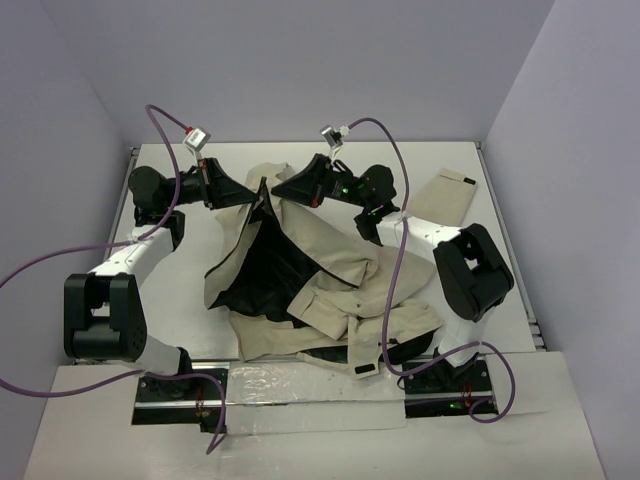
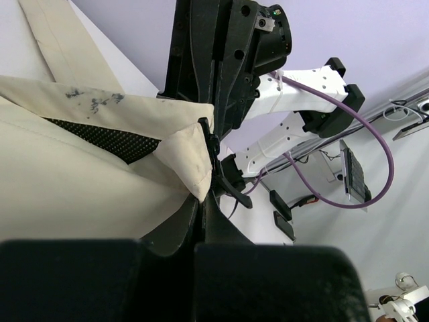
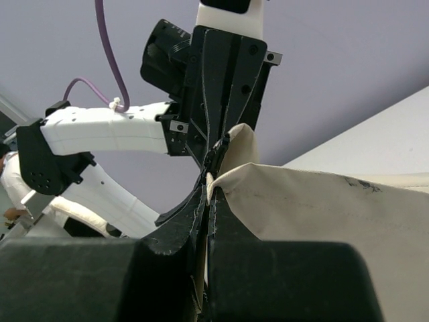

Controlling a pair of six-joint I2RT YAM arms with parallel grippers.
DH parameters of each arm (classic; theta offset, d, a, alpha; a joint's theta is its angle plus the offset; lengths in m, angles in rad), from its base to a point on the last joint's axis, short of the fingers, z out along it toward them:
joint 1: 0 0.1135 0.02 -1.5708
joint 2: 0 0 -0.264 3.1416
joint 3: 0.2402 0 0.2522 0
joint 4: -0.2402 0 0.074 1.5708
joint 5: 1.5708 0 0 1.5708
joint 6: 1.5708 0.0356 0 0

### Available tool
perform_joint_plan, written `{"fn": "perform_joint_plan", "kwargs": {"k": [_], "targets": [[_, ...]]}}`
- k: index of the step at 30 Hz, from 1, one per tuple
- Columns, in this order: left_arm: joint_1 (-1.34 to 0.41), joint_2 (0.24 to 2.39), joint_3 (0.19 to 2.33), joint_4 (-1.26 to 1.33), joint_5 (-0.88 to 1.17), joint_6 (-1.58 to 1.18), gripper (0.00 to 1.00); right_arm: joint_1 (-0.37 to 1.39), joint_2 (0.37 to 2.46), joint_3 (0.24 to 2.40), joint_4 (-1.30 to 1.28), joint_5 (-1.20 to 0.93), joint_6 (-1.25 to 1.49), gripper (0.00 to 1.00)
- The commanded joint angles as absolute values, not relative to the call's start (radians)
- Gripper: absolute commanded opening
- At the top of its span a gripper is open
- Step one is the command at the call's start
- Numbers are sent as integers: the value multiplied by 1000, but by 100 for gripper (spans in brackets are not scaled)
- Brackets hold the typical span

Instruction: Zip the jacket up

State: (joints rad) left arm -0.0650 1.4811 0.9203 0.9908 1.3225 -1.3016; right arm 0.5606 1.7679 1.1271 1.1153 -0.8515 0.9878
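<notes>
Left gripper [image 2: 208, 169], right gripper [image 3: 213, 169] both tight on jacket [image 1: 330, 262]; white table [image 1: 190, 292], lilac walls [image 1: 320, 60]

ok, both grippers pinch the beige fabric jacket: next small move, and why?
Probably lift both grips slightly to tension the edges: left gripper and right gripper are shut on the beige fabric jacket close together, while its body lies crumpled, black lining exposed.

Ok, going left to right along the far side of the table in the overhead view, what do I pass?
First the left end effector → the jacket edge pinched between both → the right end effector → a flat beige piece at far right.
</notes>
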Motion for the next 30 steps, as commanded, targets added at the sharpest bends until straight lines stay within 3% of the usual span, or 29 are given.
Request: {"fn": "perform_joint_plan", "kwargs": {"k": [1,30], "targets": [[-75,1440,926,1019,1335,-1278,0,562,1747,1142,1226,-854,1009,0],[-87,1408,900,984,1347,-1240,0,545,1769,1157,1235,-822,1033,0]]}}
